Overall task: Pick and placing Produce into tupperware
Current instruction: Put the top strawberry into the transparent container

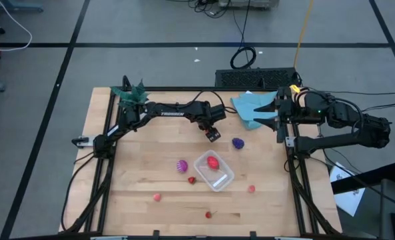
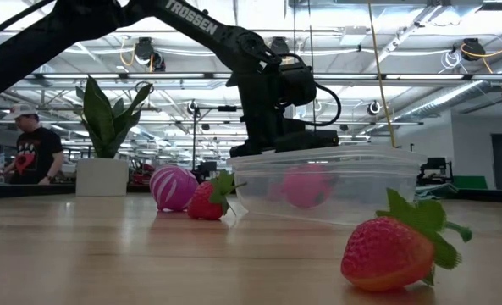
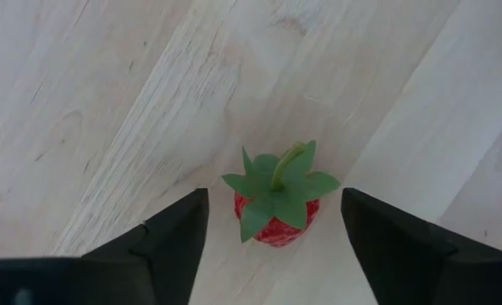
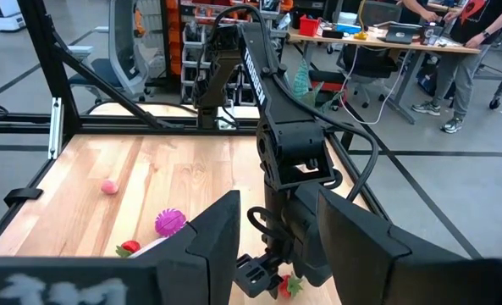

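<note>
Tabletop (image 1: pixel 137 200), open left gripper (image 1: pixel 213 135)

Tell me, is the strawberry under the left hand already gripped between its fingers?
No, the left wrist view shows the strawberry lying on the wood with clear gaps to both fingers of the open left hand.

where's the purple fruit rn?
High view: the dark purple fruit lies on the table toward the right side, apart from the tupperware, with the blue cloth just behind it.
</note>
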